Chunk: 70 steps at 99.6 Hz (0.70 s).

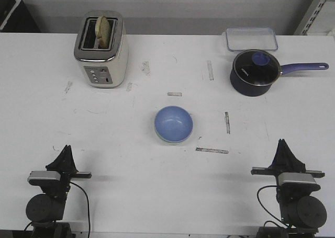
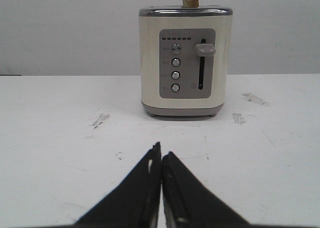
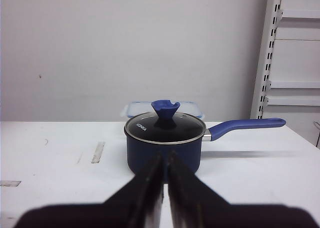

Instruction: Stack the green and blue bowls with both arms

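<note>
Both sets of fingers are pressed together with nothing between them: the left gripper (image 1: 66,150) near the front left of the table, the right gripper (image 1: 283,144) near the front right, each pointing away from the robot toward the far side. From the left wrist camera the two black fingers (image 2: 145,188) meet along a thin seam, tips touching, and the right wrist camera shows the same on its side, the fingers (image 3: 150,185) clenched on empty air.

Between the two arms and a little farther out sits the blue bowl (image 1: 174,123), upright, nested inside the green bowl (image 1: 163,139), of which only a pale mint sliver of rim shows along the near left edge. The stack stands alone on the white table (image 1: 157,196), well apart from either gripper.

Farther back on the left stands a cream toaster (image 1: 101,49) with a slice of bread (image 1: 103,30) sticking up from one slot; the left gripper points straight at its control panel. At the far right is a dark navy saucepan (image 1: 253,73) with a glass lid, its blue handle pointing right, and just behind it a clear plastic container (image 1: 251,38). Scuffed strips of tape (image 1: 212,150) mark the tabletop around the bowls.
</note>
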Available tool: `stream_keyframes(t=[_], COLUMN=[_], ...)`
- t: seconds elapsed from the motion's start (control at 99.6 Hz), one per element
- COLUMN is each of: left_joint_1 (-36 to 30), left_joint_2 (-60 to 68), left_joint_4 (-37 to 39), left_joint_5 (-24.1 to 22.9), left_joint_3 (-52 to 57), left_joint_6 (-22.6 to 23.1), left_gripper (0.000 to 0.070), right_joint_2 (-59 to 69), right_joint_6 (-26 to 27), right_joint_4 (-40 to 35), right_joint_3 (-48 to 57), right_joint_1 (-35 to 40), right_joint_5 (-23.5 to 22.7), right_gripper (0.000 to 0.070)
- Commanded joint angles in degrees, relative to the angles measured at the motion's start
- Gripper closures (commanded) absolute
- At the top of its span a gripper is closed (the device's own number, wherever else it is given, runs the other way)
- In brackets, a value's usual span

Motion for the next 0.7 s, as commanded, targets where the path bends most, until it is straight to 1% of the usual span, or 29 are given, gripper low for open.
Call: stream_keyframes(t=[0.0, 0.261, 0.562, 0.693], left_joint_1=[0.0, 0.0, 0.0, 0.0], left_joint_2=[-0.1, -0.1, -0.1, -0.1], left_joint_4=[0.8, 0.8, 0.8, 0.8], left_joint_5=[-0.1, -0.1, -0.1, -0.1], left_joint_3=[-1.2, -1.2, -1.2, -1.2], left_joint_6=[0.3, 0.3, 0.3, 0.3], left_gripper=[0.0698, 0.0698, 0.0698, 0.0698], right_joint_2=[-0.1, -0.1, -0.2, -2.0], right_joint_6=[0.6, 0.6, 0.6, 0.6], right_joint_4=[0.6, 0.8, 1.1, 1.8], right_joint_3=[-0.2, -0.4, -3.3, -6.0], right_joint_1=[0.1, 0.1, 0.5, 1.4], right_joint_5=[0.0, 0.1, 0.0, 0.0], right_gripper=[0.0690, 0.0690, 0.0690, 0.0690])
